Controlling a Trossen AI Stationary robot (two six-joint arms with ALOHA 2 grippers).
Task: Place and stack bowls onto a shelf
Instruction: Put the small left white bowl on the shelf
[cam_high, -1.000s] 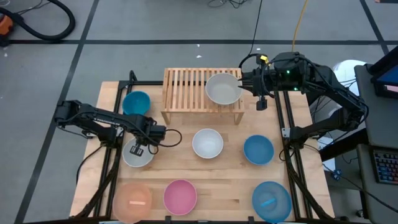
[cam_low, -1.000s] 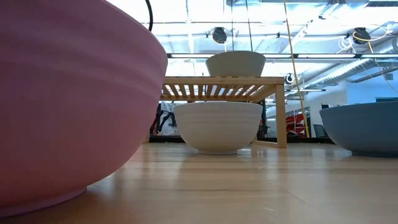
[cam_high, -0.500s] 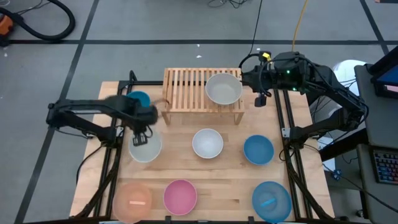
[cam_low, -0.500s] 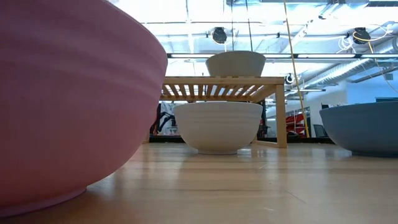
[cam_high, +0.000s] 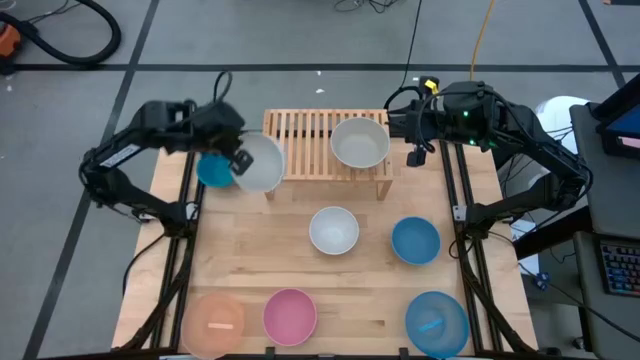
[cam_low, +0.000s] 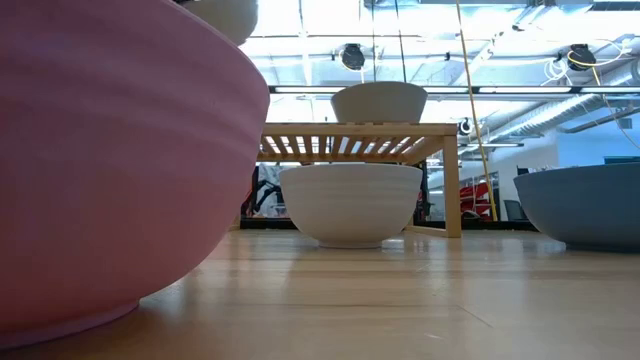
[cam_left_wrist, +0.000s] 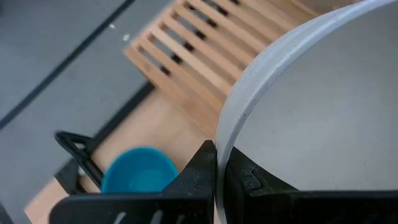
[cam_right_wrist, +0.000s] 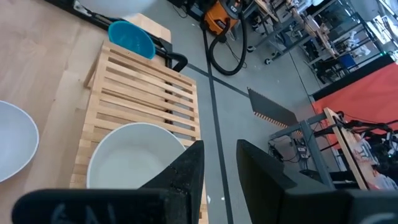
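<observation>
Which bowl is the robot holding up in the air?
The grey bowl at the shelf's left end. The left tool is pinching its rim, while every other bowl sits on the table or on the shelf.

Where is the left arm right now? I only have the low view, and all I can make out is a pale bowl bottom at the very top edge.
Observer: The left gripper holds the grey bowl by its rim, in the air at the left end of the shelf.
Operator: Is there space on the shelf?
Observer: Yes. One white bowl sits on its right half; the left half's slats are bare.
Operator: And the right arm?
Observer: The right gripper is open, just off the shelf's right end, holding nothing.
</observation>
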